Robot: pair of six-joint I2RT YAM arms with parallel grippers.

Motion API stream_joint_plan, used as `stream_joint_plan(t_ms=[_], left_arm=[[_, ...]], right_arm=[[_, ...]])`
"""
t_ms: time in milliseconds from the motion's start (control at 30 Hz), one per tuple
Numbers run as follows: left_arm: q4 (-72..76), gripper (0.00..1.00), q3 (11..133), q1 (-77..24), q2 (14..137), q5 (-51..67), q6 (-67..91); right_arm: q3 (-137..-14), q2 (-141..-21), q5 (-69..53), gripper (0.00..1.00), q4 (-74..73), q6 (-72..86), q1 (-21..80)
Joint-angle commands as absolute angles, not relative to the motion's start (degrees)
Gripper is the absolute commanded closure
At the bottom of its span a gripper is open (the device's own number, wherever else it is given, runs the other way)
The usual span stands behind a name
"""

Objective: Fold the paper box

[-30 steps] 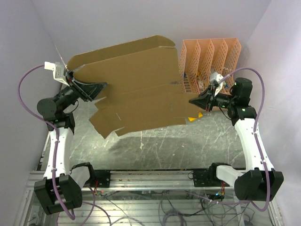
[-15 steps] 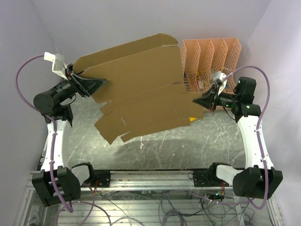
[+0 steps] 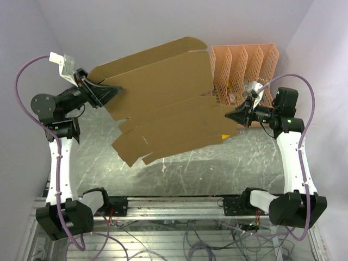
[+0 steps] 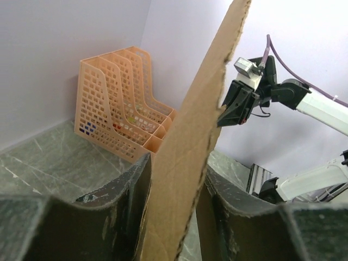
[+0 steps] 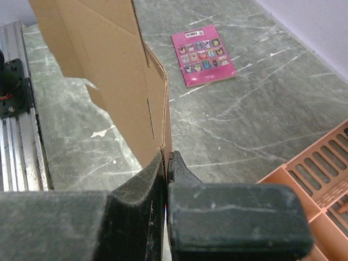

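Fingers [image 4: 117, 204] of the left gripper [image 3: 111, 93] are partly open and closing around the left edge of the paper box [image 3: 163, 103], their dark, scuffed pads on either side of the sheet. The right gripper [image 3: 231, 115] pinches the opposite edge, its ribbed black fingers [image 5: 145, 187] closed onto a folded double layer. Between the two the box hangs lifted off the surface [image 3: 206, 163], tilted with its far left higher. It is a flat die-cut sheet of plain brown corrugated cardboard, scored by long crease lines, cut with short slots, and stepped into flaps along its lower edge. Its cut edge looks rough and fibrous, and no print shows on it. Behind its right end stands an orange plastic lattice file organizer [image 3: 242, 65] with four slanted bays. A small pink card [image 5: 203, 54] lies flat on the grey, marble-veined surface, showing a barcode and a grid of tiny pictures, its lettering too small to read.
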State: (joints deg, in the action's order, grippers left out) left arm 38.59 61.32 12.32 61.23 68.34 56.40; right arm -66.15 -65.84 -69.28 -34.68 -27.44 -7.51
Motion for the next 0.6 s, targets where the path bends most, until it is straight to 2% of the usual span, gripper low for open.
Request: stream_joint_plan(t_ms=[0,67,167,233,367,567], left_arm=[[23.1,0.58,65.3,12.2,60.2,69.5,45.9],[18.5,0.66,66.3,12.1,60.0,69.3,42.0],[15.4,0.86,67.2,11.6,60.1,69.5,39.3],[15.6,0.93,67.4,11.2,60.0,69.7,39.1],[19.6,0.93,67.2,10.8,60.0,69.1,43.9],[31.7,0.93,65.2,10.7,60.9,68.7,59.7]], right_arm=[[-68.9,-66.5,-68.5,1.00,-37.1,-30.0,-8.0],[-69.0,-66.8,-68.8,1.00,-37.3,-30.1,-8.1],[-69.1,-67.2,-69.0,1.00,-37.6,-30.4,-8.1],[-69.1,-67.4,-69.2,1.00,-37.9,-30.4,-8.1],[-68.0,-67.8,-70.0,1.00,-36.8,-29.4,-8.1],[-69.0,-70.0,-69.4,1.00,-35.4,-30.9,-8.0]])
